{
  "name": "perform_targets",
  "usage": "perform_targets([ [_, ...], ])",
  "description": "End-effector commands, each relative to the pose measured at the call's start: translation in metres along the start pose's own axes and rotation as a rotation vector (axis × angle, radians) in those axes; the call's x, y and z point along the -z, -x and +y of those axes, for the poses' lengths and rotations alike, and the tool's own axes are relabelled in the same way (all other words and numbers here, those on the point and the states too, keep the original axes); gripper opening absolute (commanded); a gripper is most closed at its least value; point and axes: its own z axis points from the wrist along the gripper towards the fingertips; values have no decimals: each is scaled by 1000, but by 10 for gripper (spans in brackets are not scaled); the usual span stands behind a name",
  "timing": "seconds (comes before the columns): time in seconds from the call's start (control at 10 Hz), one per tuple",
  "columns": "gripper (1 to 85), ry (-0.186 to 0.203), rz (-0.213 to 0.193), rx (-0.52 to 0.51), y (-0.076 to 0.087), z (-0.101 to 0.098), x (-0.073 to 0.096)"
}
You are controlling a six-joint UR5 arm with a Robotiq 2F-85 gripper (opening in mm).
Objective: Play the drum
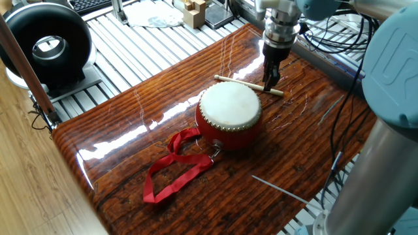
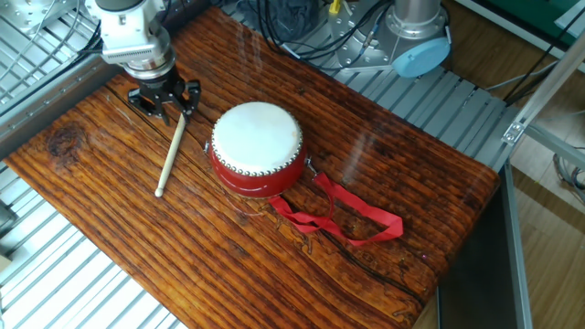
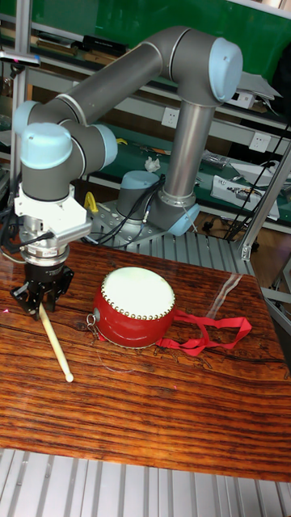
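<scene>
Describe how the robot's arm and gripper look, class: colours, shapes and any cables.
The arm is made of thick grey tubes with light blue round joint caps. A white and silver wrist block carries the small black two-finger gripper. Black cables run beside the wrist.

Robotics lab or workshop. Wooden tabletop on slatted aluminium frame; cable bundles, wall sockets, keyboard, green backdrop.
</scene>
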Motion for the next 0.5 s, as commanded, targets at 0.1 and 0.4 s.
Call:
perform_targets([
  [0.1, 393, 8, -10, -16, 1, 1, -3],
  [0.4, 387, -2, -13, -17, 3, -1, -4],
])
